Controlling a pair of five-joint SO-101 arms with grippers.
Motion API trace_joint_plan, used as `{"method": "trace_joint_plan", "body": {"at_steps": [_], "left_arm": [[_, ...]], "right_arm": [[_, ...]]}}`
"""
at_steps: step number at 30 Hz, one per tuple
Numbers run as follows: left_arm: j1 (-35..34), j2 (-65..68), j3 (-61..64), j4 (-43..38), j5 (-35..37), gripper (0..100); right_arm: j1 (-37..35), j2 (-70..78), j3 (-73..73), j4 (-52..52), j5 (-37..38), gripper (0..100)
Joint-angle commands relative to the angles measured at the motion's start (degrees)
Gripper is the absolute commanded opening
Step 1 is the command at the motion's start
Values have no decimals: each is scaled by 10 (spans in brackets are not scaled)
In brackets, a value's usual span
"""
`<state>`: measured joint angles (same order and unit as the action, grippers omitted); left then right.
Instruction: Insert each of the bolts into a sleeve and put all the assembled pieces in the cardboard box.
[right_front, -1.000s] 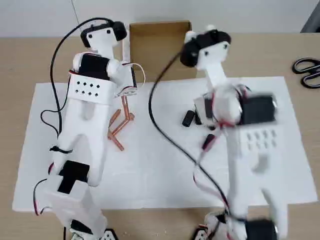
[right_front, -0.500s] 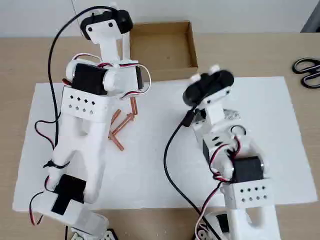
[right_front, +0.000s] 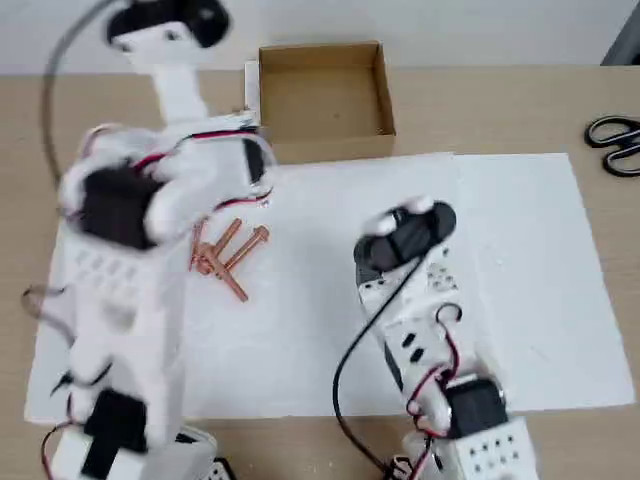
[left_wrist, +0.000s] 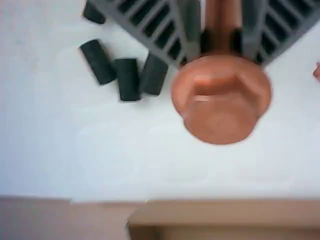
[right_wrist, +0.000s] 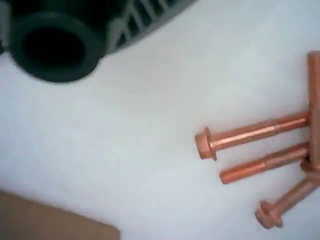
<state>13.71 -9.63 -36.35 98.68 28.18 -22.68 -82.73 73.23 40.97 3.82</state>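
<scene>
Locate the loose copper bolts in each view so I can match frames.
High view: loose bolts piled on the white sheet, between the arms.
Left wrist view: copper sliver at the frame edge, probably one of them.
Right wrist view: fanned out on the sheet, apart from the held sleeve.
Shared landmark: the white sheet.

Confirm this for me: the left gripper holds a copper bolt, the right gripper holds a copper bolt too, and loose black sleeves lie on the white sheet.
One detail is wrong. The right gripper holds a black sleeve, not a bolt, as the right wrist view shows. The rest stands: the left gripper holds a copper bolt, and loose black sleeves lie on the white sheet.
</scene>
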Motion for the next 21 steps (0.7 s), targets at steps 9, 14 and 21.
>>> {"method": "trace_joint_plan", "body": {"at_steps": [9, 14, 21], "left_arm": [[33, -48, 48, -119, -4, 6], [76, -81, 44, -139, -4, 6], [98, -211, 63, -113, -7, 6]], "right_arm": [[-36, -185, 146, -50, -9, 4], [-36, -205, 174, -50, -10, 4], [-36, -204, 181, -53, -56, 4]]}}
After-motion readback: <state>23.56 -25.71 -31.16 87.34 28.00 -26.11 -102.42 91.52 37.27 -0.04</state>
